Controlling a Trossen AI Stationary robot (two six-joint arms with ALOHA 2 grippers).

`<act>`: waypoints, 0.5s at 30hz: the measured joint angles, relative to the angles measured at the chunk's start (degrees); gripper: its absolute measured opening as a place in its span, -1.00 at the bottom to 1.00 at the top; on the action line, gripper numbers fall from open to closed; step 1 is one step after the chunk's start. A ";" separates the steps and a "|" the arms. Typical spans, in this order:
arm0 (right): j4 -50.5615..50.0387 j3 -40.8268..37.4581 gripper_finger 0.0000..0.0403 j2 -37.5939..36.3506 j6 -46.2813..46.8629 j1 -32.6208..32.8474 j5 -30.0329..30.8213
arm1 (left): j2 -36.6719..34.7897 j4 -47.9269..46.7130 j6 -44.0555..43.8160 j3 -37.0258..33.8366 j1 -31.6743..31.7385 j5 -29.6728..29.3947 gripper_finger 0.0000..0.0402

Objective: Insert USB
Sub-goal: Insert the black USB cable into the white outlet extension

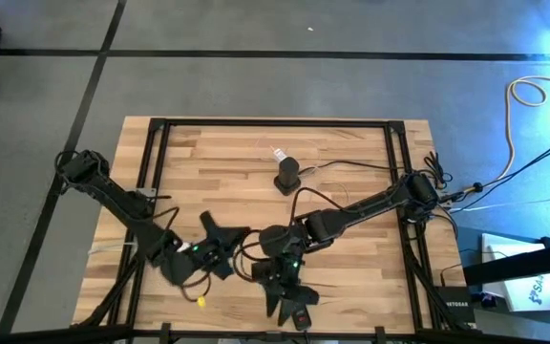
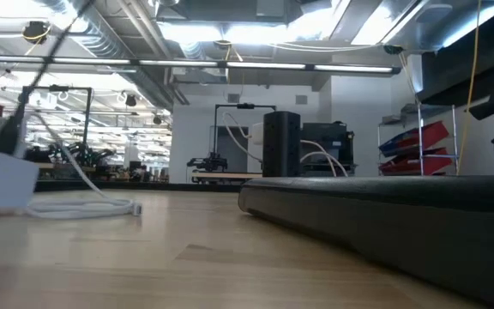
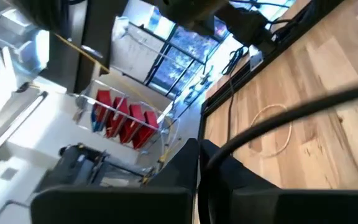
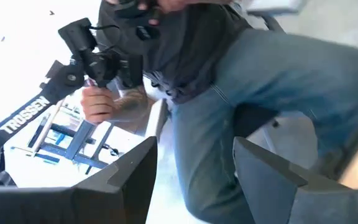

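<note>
Both hands are low-centre of frame, left hand (image 1: pixel 220 239) pinched together, right hand (image 1: pixel 285 296) apart and empty, risking snagging the cable (image 1: pixel 337 164) near the dock (image 1: pixel 287 176).

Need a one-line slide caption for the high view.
Both arms low at the wooden table's near edge, left end effector shut, black block with white cable mid-table.

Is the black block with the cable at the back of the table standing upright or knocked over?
Upright, it seems. The low view shows the black block standing tall on the table, white cable lying alongside; from above it shows a compact footprint.
</note>
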 joint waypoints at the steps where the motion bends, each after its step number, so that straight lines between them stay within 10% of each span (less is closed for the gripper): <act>1: -0.37 0.00 -0.04 0.27 0.00 -0.34 -0.01 | 0.00 0.03 -0.68 0.00 1.05 1.76 -1.00; 15: 8.65 0.04 -0.04 6.48 2.26 -1.27 -9.40 | 0.04 6.72 2.89 0.00 6.29 10.10 -1.00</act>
